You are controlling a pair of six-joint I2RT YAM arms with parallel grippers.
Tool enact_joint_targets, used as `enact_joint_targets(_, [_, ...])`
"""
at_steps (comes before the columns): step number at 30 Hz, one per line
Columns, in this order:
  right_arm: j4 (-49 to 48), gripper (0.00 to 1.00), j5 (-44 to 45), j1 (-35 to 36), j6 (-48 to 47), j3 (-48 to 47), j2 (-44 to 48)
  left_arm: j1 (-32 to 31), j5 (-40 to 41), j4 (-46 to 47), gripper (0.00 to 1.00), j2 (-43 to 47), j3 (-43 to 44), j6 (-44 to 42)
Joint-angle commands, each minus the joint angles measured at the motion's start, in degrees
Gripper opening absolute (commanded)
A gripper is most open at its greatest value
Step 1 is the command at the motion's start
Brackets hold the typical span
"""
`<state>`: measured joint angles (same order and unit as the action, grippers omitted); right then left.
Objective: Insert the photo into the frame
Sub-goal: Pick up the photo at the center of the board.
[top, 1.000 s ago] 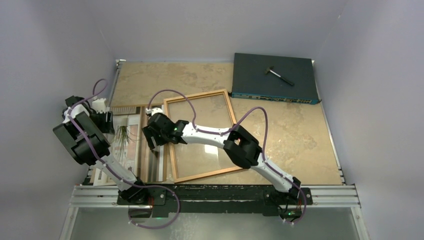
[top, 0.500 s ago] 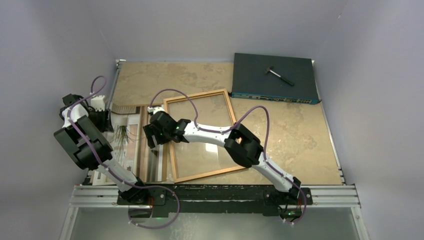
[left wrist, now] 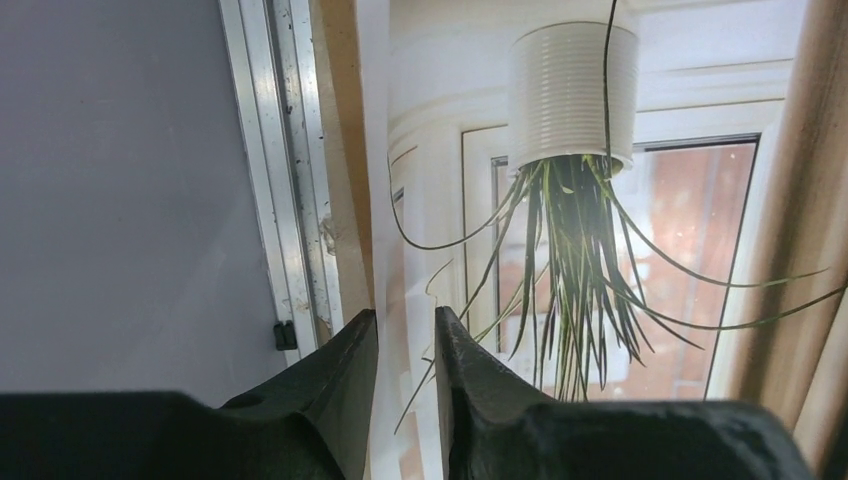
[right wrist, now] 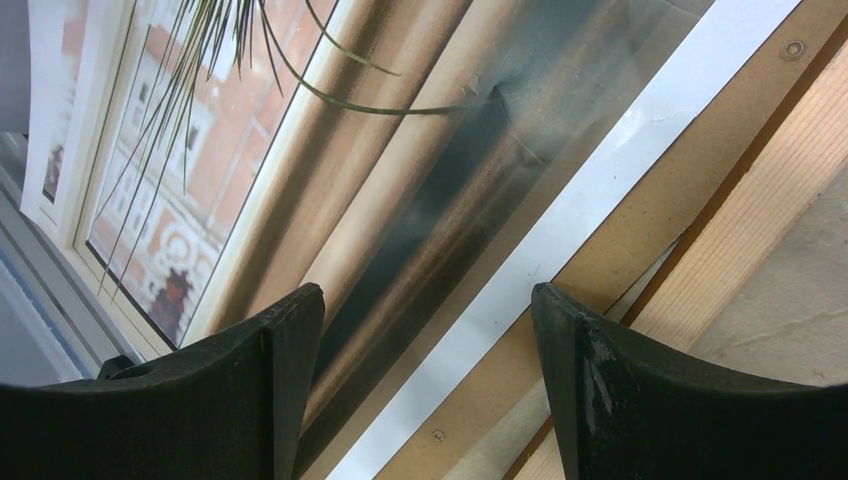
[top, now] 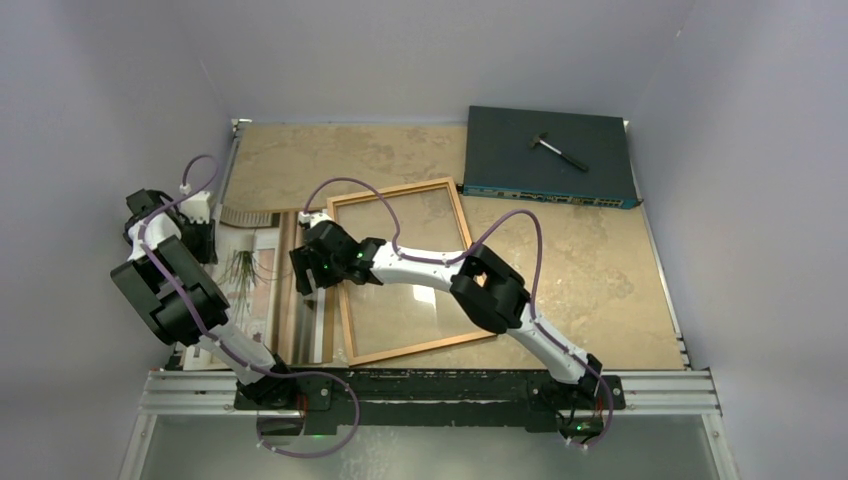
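- desk [top: 560, 260]: beige stone-pattern top, carries everything.
- frame [top: 420, 348]: thin orange-brown wooden rectangle, flat at mid-desk, slightly rotated, right arm crossing above. Desk pattern visible through the opening; glazed or not, cannot tell. Judged stiff and light, likely to skid if nudged.
- photo [top: 245, 270]: face up at the left of the desk, just beside the frame's left rail, not yet in the frame. Glossy print of a hanging plant in a white ribbed pot at a window, white border along the left and right sides. Judged very light, thin, floppy across so wide a sheet. Gloss likely slippery and quick to show marks or creases. Best held by the white border at an edge, preferably at two opposite edges to stop sagging. Lying flat, offers little to get under.
- backing board [right wrist: 632, 228]: plain brown, small fasteners along it, showing between the photo's white border and the frame.
- electronics box [top: 500, 150]: dark, flat, far right of the desk, near corner just beside the frame's far corner.
- right pincer [right wrist: 425, 295]: jaws wide apart, nothing held, hovering over the photo's right-hand strip.
- left pincer [left wrist: 405, 320]: jaws near together, only a thin slit between, over the photo's left border beside the aluminium rail [left wrist: 285, 200]. Paper pinched or not: cannot tell.
- hammer-like tool [top: 560, 153]: small, lying on the box.
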<state>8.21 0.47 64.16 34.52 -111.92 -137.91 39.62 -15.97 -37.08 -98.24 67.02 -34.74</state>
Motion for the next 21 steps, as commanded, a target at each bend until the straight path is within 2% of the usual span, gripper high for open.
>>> enact_joint_targets(1, [2.31,0.78,-1.61,-0.32,0.5,2.64,1.39,-0.38,-0.87,2.64,0.22,1.15,-0.59,-1.29])
enact_joint_targets(5, [1.0,0.78,-2.59,-0.38,0.37,3.19,1.96,-0.5,-0.74,2.61,0.06,1.34,-0.17,-1.13])
enact_joint_targets(8, [-0.74,0.78,-3.33,-0.52,-0.19,3.9,2.92,-0.71,-0.33,2.71,0.0,1.9,-0.05,-1.73])
enact_joint_targets(15, [-10.07,0.81,-13.52,-3.53,-6.91,4.81,6.24,-1.06,0.56,3.37,0.0,3.58,-0.37,-3.62])
enact_joint_targets(21, [-20.99,0.84,-25.69,-9.81,-17.97,3.58,7.74,-1.11,-4.1,-0.12,0.0,6.68,1.91,-7.24])
